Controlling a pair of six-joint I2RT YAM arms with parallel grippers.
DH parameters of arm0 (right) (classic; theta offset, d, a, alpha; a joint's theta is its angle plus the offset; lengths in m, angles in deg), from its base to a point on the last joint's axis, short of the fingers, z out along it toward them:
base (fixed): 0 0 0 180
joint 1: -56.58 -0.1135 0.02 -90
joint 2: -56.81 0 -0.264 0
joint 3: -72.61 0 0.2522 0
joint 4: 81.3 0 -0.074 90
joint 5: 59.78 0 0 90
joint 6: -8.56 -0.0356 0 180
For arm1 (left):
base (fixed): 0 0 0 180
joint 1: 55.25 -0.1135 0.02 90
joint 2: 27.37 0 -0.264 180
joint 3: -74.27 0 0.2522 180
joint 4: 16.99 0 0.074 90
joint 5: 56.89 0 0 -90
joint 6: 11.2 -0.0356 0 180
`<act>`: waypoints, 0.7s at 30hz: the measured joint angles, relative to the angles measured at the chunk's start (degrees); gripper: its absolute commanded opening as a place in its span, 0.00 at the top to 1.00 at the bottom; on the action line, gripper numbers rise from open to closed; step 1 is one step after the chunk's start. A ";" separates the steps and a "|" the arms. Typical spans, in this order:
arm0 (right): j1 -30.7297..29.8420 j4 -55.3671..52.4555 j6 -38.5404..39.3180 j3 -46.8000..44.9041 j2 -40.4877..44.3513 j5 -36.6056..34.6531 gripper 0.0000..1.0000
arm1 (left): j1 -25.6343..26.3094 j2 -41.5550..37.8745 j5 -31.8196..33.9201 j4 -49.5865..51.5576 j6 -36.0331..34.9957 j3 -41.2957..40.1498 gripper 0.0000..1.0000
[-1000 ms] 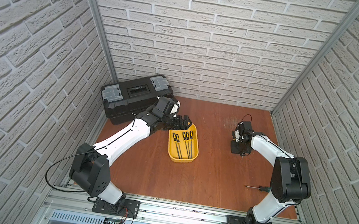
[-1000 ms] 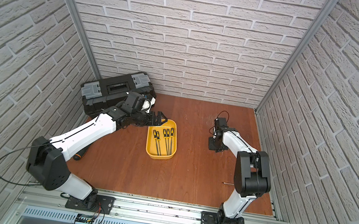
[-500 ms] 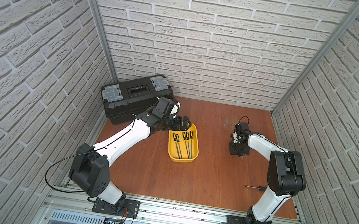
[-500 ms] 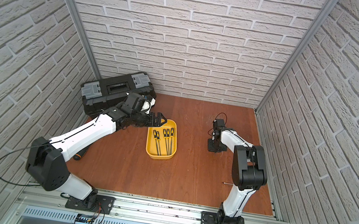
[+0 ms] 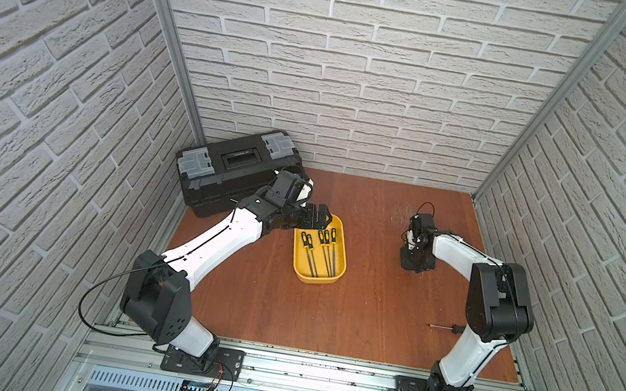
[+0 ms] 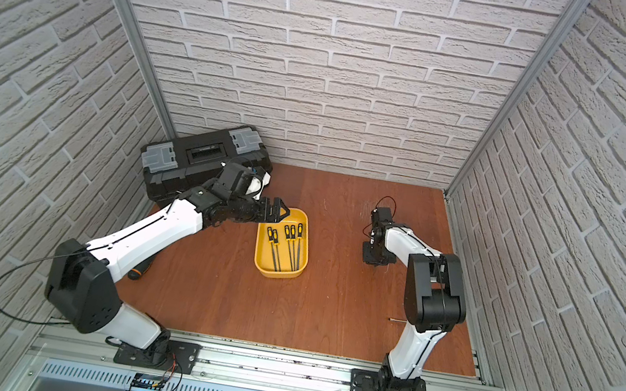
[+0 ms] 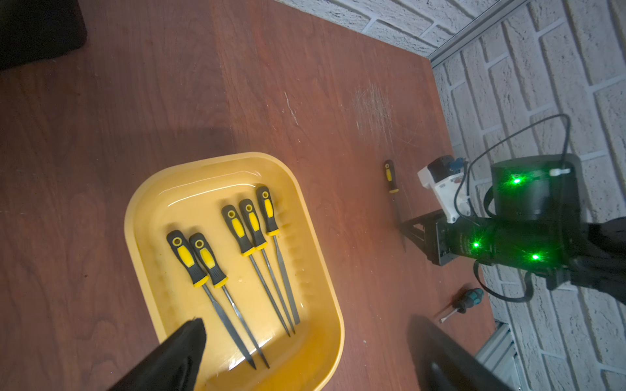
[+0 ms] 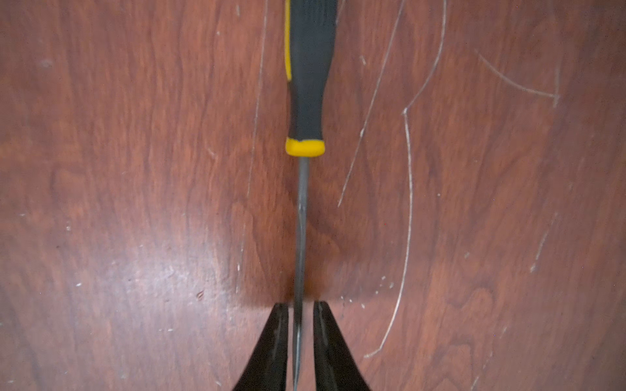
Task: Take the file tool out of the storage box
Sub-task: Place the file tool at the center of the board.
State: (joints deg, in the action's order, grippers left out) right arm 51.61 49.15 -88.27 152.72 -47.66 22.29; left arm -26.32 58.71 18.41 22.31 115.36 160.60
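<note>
Tapered black fingers [image 8: 271,345] of right gripper [image 8: 300,304], barely parted, flank the slim-bladed file tool [image 8: 310,67]; left gripper [image 5: 320,215] gapes wide.

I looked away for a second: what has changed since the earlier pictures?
The right arm's elbow swung slightly inward; the right gripper, down at the table, has parted its jaws around the blade of the file, letting go. Unchanged: the left gripper open over the storage box, five files inside.

five files [image 7: 249,220] in storage box [image 7: 203,182]
</note>
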 measured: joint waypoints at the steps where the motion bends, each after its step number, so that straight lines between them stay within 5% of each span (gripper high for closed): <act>1: 0.00 -0.07 0.00 0.02 0.04 0.00 0.75 | 0.13 0.28 0.33 0.15 -0.20 0.04 0.02; 16: -0.72 -2.49 -0.50 1.16 17.38 7.10 0.56 | 2.95 15.02 7.02 7.15 -0.98 12.63 0.06; 21: -3.80 -1.60 -1.81 -0.92 24.06 12.20 0.36 | 4.26 21.55 9.88 10.93 -0.42 19.34 0.11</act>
State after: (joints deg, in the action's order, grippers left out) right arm 47.80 47.56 -90.08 151.80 -23.59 34.49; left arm -22.06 80.27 28.29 33.24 114.94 179.95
